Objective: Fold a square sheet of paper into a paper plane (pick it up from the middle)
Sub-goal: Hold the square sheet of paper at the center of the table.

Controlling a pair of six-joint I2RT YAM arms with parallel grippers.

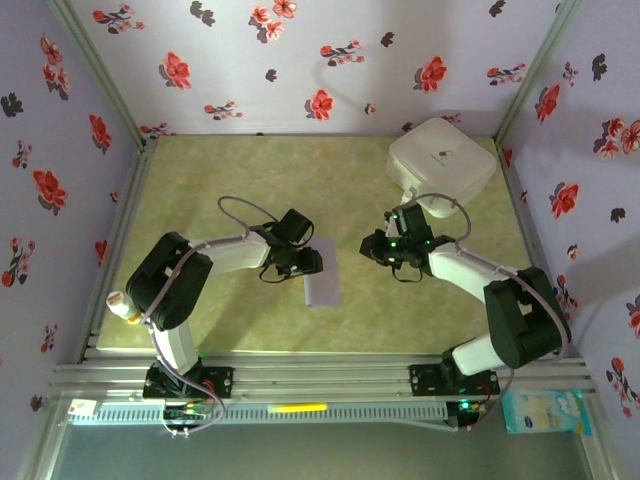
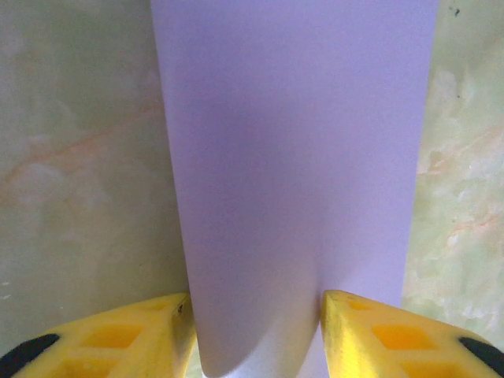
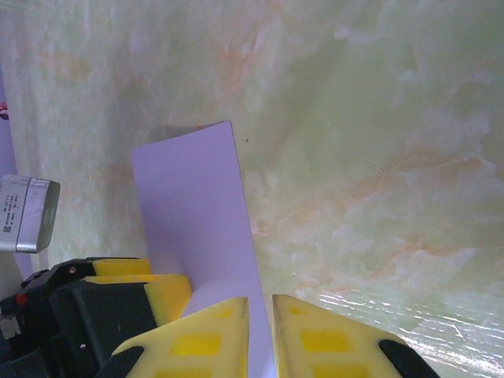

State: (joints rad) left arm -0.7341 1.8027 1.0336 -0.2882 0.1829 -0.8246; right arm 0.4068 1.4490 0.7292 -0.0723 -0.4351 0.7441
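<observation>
The square sheet of paper (image 1: 324,282) is pale lavender and lies on the green table mat in the middle. My left gripper (image 1: 308,263) is at its left edge. In the left wrist view the sheet (image 2: 291,142) curls up into a trough, and the left gripper (image 2: 256,307) is part open around that curl, one yellow finger on each side. My right gripper (image 1: 368,248) hovers a short way right of the sheet. Its jaws (image 3: 260,307) are shut to a thin slit with nothing gripped. The sheet's (image 3: 193,197) right edge lines up with the slit. The paper plane is out of view.
A white rounded box (image 1: 442,165) stands at the back right, behind the right arm. Flowered walls close in the mat on the left, back and right. In the right wrist view the left gripper's yellow finger (image 3: 161,290) shows close by on the left.
</observation>
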